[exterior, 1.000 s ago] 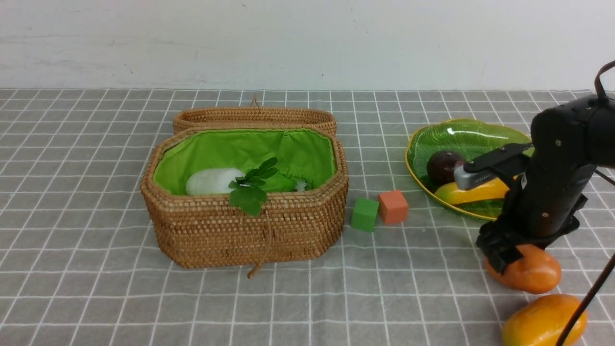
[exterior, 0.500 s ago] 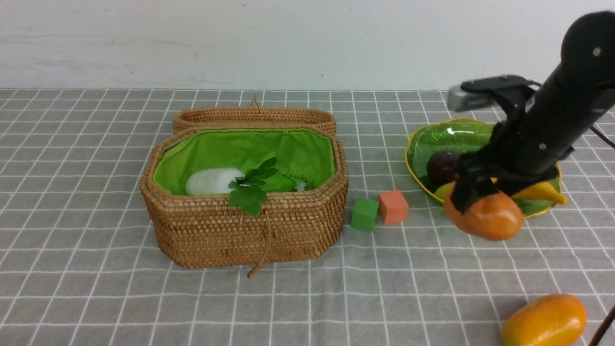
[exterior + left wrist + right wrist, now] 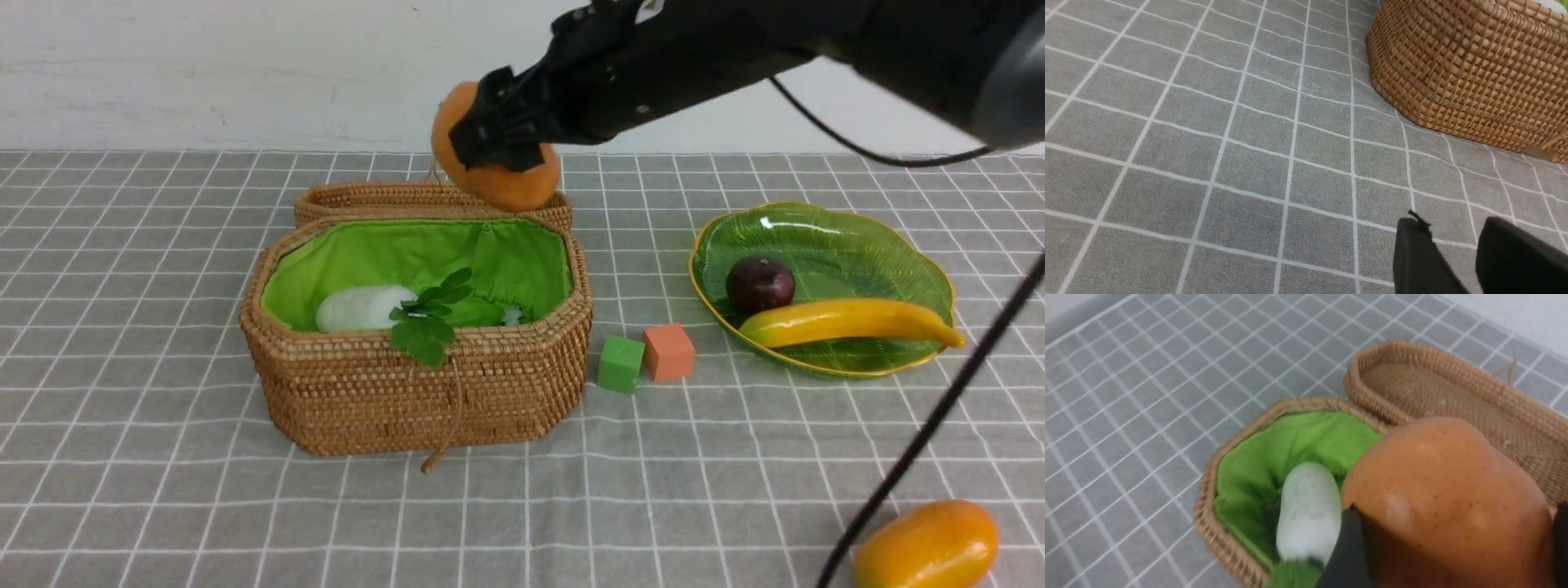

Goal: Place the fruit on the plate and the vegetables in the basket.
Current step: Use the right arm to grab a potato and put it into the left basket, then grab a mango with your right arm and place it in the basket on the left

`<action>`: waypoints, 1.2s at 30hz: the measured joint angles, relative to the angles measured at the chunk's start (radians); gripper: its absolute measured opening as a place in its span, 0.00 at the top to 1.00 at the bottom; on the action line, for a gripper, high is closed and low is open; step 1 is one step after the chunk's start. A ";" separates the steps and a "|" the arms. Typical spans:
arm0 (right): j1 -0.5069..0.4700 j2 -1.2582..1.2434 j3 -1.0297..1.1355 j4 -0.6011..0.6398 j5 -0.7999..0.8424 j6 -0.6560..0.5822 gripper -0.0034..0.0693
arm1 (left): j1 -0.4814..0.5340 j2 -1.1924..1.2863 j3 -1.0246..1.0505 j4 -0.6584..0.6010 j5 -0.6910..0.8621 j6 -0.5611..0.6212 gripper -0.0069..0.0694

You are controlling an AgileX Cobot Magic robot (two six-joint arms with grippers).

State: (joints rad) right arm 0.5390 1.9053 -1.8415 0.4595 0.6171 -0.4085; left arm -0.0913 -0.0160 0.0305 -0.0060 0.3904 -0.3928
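My right gripper (image 3: 496,145) is shut on the orange-brown lumpy potato (image 3: 510,184) and holds it in the air above the back rim of the open wicker basket (image 3: 408,384). In the right wrist view the potato (image 3: 1445,486) fills the space between the jaws, over the green lining. The white radish (image 3: 359,308) and the light green pod (image 3: 473,312) lie inside the basket. The banana (image 3: 849,322) and the maroon plum (image 3: 759,283) lie on the green plate (image 3: 824,237). The orange-yellow oval piece (image 3: 927,545) lies on the cloth at the front right. My left gripper (image 3: 1457,241) is open and empty above the cloth beside the basket (image 3: 1466,69). The eggplant is hidden.
The basket's lid (image 3: 433,200) lies open behind it. Radish leaves (image 3: 424,331) hang over the front rim. A green cube (image 3: 620,364) and an orange cube (image 3: 668,352) stand between the basket and the plate. My right arm's cable (image 3: 931,425) crosses the front right.
My right gripper lifted the potato off the cloth at the front right and carried it up and left, past the plate, to above the basket. The banana and plum are uncovered again.
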 joint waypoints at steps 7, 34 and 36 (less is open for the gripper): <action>-0.007 0.060 0.000 -0.045 -0.033 0.112 0.03 | 0.000 0.000 0.000 0.000 0.000 0.000 0.62; -0.329 -0.449 0.667 -0.524 0.473 1.006 0.14 | 0.000 0.000 0.000 0.000 0.000 0.000 0.60; -0.394 -0.449 0.779 -0.482 0.419 1.095 0.14 | 0.000 0.000 0.000 0.000 0.000 0.000 0.60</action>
State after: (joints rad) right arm 0.1451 1.4563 -1.0622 -0.0223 1.0357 0.6865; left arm -0.0913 -0.0160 0.0305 -0.0060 0.3904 -0.3928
